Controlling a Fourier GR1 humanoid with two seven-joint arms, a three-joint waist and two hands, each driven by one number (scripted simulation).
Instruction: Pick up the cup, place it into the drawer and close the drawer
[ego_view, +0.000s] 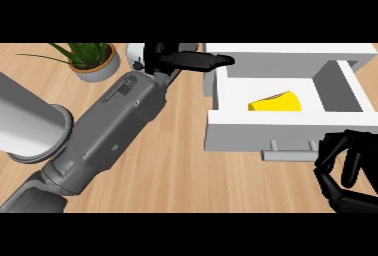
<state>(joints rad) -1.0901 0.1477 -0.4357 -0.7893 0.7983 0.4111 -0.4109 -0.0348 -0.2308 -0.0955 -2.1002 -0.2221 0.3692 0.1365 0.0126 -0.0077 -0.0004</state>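
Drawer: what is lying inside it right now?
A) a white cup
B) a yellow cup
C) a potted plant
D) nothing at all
B: a yellow cup lies on the floor of the open drawer, and nothing else shows inside it.

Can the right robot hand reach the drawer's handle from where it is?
Probably yes. The right robot hand sits just beside the grey handle on the front of the open drawer, and nothing lies between them.
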